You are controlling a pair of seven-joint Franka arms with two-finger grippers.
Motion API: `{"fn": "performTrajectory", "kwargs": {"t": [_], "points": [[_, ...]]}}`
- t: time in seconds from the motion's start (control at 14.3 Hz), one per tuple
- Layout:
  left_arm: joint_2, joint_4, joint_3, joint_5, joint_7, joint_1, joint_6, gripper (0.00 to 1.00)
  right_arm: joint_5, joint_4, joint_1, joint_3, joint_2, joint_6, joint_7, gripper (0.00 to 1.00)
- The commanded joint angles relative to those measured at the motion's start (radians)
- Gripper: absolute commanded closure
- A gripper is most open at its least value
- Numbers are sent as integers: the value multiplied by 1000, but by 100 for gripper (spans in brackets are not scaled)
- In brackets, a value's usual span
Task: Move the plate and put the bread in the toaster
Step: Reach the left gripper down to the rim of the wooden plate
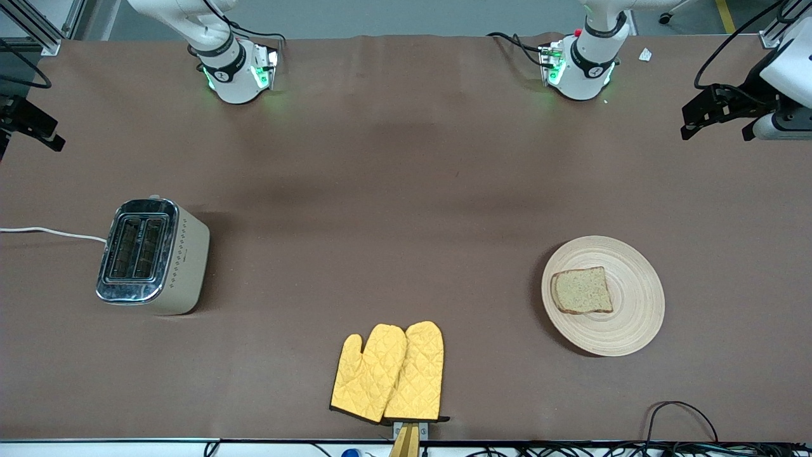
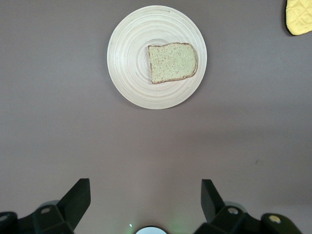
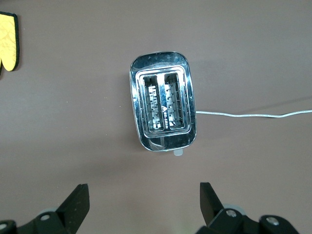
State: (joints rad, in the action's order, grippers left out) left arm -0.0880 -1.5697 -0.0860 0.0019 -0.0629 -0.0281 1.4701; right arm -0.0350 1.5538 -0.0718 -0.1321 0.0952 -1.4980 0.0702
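The pale wooden plate (image 1: 634, 320) lies toward the left arm's end of the table, with the slice of bread (image 1: 582, 291) flat on it. Both also show in the left wrist view, the plate (image 2: 126, 63) and the bread (image 2: 172, 62). The cream and chrome toaster (image 1: 152, 257) stands toward the right arm's end with both slots empty, and it shows in the right wrist view (image 3: 163, 108). My left gripper (image 1: 717, 134) (image 2: 146, 183) is open and empty, high over the table, well away from the plate. My right gripper (image 1: 30, 149) (image 3: 144, 186) is open and empty, high up, well away from the toaster.
A pair of yellow oven mitts (image 1: 388, 373) lies at the table edge nearest the front camera, between toaster and plate. The toaster's white cord (image 1: 51, 232) runs off the table at the right arm's end. The arm bases (image 1: 238, 73) (image 1: 580, 66) stand at the back.
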Motion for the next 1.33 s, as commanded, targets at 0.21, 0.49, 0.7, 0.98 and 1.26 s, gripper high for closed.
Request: {"fn": "performTrajectory", "kwargs": {"t": [0.21,0.49,0.7,0.98,1.26], "points": [[36,54,17,-2,55,7,-25,0,12,3,15,9,6,7,-6,0],[166,108,123,-35,170,7,4,0,12,8,20,9,6,5,-9,0],[275,108,215,-185,196,14,99,0,12,9,21,9,-3,2,-10,0],[453,120,230,-445,280,149,142,0,12,14,21,9,-6,7,-10,0],[637,125,230,-644,605,279,190,0,12,16,21,9,-6,8,-10,0]]}}
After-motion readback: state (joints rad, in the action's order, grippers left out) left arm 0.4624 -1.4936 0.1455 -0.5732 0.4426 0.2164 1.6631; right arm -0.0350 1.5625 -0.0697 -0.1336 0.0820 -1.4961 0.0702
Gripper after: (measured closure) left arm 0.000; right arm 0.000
